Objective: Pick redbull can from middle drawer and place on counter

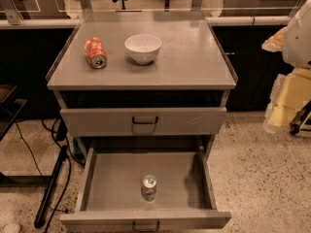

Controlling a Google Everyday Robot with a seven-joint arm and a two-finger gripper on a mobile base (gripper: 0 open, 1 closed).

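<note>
The redbull can [148, 188] stands upright in the open middle drawer [116, 178], near the middle of its front wall; it is slim and silvery with a shiny lid. The drawer is pulled far out, and its dark loop handle [146, 225] is at the bottom edge of the view. The counter [189, 57] is the flat grey top of the cabinet above. My gripper is in view; its white rounded body shows at the right edge, level with the counter.
An orange soda can [95, 52] lies on its side at the counter's left, with a white bowl [143, 47] beside it. The upper drawer front [97, 121] overhangs the open drawer. My gripper's yellowish fingers are at the right; a dark bar and cables [51, 188] lie on the floor at the left.
</note>
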